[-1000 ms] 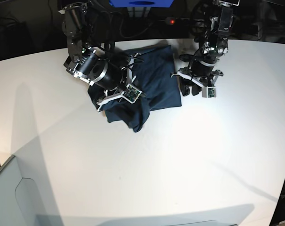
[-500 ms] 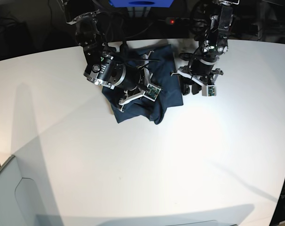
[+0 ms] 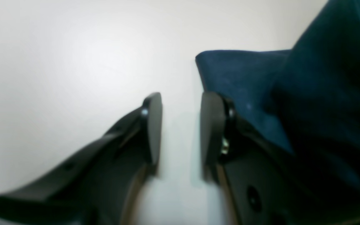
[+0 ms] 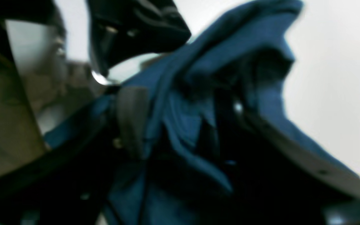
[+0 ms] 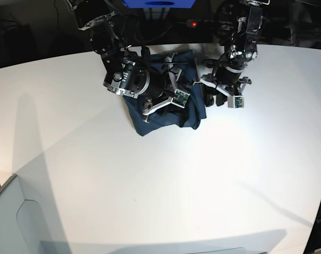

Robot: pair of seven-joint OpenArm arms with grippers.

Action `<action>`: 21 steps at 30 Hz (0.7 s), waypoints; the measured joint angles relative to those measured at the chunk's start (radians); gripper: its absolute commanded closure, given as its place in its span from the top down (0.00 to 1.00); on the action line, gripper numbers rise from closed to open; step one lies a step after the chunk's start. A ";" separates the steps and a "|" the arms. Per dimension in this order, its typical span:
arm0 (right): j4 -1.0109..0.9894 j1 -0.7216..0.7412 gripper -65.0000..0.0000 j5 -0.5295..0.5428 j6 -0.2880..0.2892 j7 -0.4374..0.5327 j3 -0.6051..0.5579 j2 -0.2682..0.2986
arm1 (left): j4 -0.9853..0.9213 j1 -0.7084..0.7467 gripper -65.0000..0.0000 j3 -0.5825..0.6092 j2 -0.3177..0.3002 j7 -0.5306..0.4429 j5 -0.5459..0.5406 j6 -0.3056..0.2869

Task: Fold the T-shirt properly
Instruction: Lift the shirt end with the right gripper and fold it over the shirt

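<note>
T-shirt [image 5: 168, 114]: navy, bunched on table [image 5: 150, 201], far side. Right claw [image 4: 180, 125]: opening on cloth, has carried the fold rightward across the shirt. Left claw [image 3: 180, 125]: slightly parted, empty, beside edge. Fold nearing completion.

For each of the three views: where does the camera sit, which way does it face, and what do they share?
Base: high, in front, looking down on the white table; both arms and the T-shirt show.
Left wrist: on the left arm, looking down past the open left tool to bare table, shirt edge beside it.
Right wrist: on the right arm, blurred, right tool half open at bunched shirt.
Shared: all three show the T-shirt and table.
</note>
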 measured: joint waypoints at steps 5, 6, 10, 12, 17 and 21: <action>0.161 -0.032 0.57 0.037 -0.003 0.024 0.035 0.022 | 0.010 0.001 0.32 -0.003 0.000 0.013 0.002 0.002; 0.192 -0.042 0.57 0.033 -0.002 0.023 0.052 0.023 | 0.014 0.001 0.32 -0.004 0.000 0.020 0.002 0.004; 0.267 -0.087 0.57 0.031 -0.002 0.019 0.137 0.032 | 0.042 0.027 0.32 -0.013 -0.005 0.030 0.002 0.005; 0.282 -0.101 0.58 0.031 -0.002 0.029 0.179 0.036 | 0.066 0.051 0.32 -0.046 -0.003 0.053 0.002 0.006; 0.270 -0.097 0.58 0.032 -0.003 0.049 0.256 0.036 | 0.151 0.102 0.32 -0.171 -0.002 0.058 0.006 0.020; 0.181 -0.082 0.58 0.031 -0.002 0.048 0.267 0.036 | 0.192 0.108 0.32 -0.245 -0.003 0.057 0.002 0.016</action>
